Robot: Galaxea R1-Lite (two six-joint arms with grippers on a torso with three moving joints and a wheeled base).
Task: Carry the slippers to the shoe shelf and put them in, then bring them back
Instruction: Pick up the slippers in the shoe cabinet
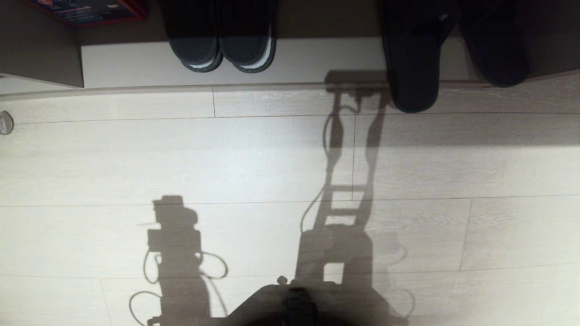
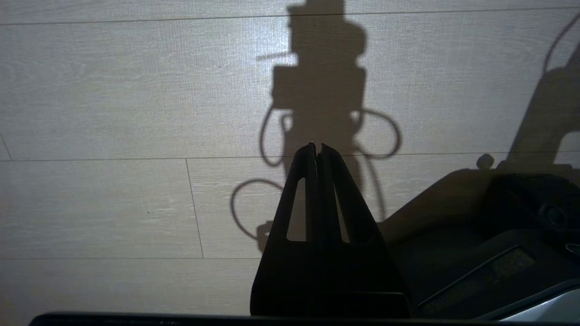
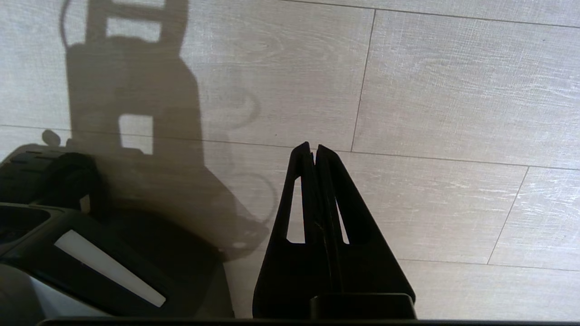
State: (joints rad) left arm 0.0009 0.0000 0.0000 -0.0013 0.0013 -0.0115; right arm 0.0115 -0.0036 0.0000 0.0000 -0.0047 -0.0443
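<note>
The slippers [image 1: 410, 59] are a dark pair at the top right of the head view, in shadow. One slipper's end hangs over the front edge of the shoe shelf [image 1: 317, 61] onto the floor. The other slipper [image 1: 496, 45] lies further in. Of the shelf I see the pale base board and a brown side panel [image 1: 41, 45]. Neither arm appears in the head view, only their shadows on the floor. My left gripper [image 2: 317, 146] is shut and empty above bare floor planks. My right gripper [image 3: 313, 146] is also shut and empty above the floor, well short of the shelf.
A second pair, black slippers with white-edged soles [image 1: 222, 50], sits in the shelf left of the middle. A red-edged box [image 1: 90, 11] lies at the top left. A small round object [image 1: 5, 122] is at the left edge. My own base [image 1: 299, 303] shows at the bottom.
</note>
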